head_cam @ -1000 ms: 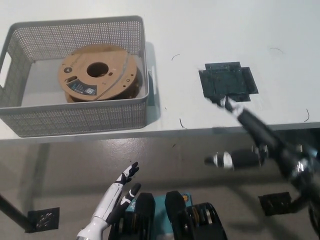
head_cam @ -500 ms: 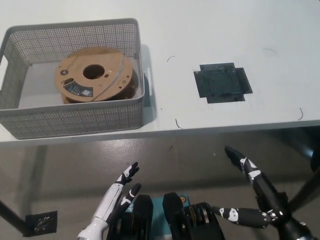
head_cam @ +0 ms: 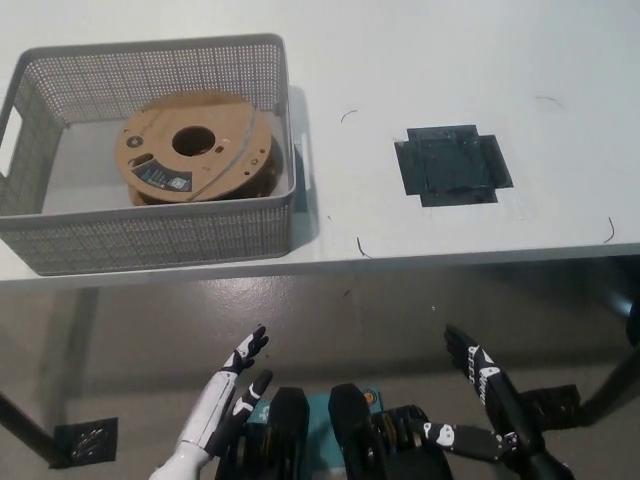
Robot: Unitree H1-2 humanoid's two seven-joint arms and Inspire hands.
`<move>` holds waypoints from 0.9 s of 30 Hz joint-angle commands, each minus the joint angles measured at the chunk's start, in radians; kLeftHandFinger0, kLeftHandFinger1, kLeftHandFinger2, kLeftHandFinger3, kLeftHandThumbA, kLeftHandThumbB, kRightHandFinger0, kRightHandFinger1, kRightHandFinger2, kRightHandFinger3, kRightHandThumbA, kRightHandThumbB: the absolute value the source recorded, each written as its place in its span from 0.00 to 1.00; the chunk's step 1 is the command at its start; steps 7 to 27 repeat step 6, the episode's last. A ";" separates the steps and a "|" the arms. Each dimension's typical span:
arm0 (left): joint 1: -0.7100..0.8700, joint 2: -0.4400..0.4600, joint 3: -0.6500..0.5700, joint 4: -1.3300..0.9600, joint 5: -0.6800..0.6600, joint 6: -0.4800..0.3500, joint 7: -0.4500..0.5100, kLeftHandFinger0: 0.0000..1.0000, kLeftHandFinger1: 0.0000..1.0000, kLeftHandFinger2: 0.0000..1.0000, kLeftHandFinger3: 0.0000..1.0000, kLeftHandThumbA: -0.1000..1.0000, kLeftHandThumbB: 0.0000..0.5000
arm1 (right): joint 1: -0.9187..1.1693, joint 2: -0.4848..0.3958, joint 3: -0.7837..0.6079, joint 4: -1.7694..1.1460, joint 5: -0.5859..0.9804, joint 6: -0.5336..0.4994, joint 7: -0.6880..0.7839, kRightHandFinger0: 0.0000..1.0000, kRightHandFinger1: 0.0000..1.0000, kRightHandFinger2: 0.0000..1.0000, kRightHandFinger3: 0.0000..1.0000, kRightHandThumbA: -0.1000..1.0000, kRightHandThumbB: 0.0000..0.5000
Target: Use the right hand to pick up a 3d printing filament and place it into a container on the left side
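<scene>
Filament spool [head_cam: 195, 148] matt brown cardboard; basket [head_cam: 150, 230] grey perforated plastic (matt); table [head_cam: 420, 60] smooth white.

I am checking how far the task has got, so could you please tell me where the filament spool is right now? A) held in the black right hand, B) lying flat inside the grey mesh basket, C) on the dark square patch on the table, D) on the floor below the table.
B: the brown filament spool lies flat inside the grey mesh basket, while the right hand is open below the table edge, holding nothing.
</scene>
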 commanded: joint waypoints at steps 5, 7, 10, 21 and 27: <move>-0.002 -0.001 0.009 -0.035 0.006 -0.043 0.026 1.00 1.00 1.00 1.00 1.00 0.25 | -0.029 -0.003 0.010 -0.027 -0.018 -0.026 -0.028 1.00 1.00 1.00 1.00 1.00 0.20; -0.002 -0.002 0.010 -0.035 0.009 -0.043 0.026 1.00 1.00 1.00 1.00 1.00 0.25 | -0.030 -0.003 0.012 -0.024 -0.020 -0.029 -0.029 1.00 1.00 1.00 1.00 1.00 0.19; -0.002 -0.002 0.010 -0.035 0.009 -0.043 0.026 1.00 1.00 1.00 1.00 1.00 0.25 | -0.030 -0.003 0.012 -0.024 -0.020 -0.029 -0.029 1.00 1.00 1.00 1.00 1.00 0.19; -0.002 -0.002 0.010 -0.035 0.009 -0.043 0.026 1.00 1.00 1.00 1.00 1.00 0.25 | -0.030 -0.003 0.012 -0.024 -0.020 -0.029 -0.029 1.00 1.00 1.00 1.00 1.00 0.19; -0.002 -0.002 0.010 -0.035 0.009 -0.043 0.026 1.00 1.00 1.00 1.00 1.00 0.25 | -0.030 -0.003 0.012 -0.024 -0.020 -0.029 -0.029 1.00 1.00 1.00 1.00 1.00 0.19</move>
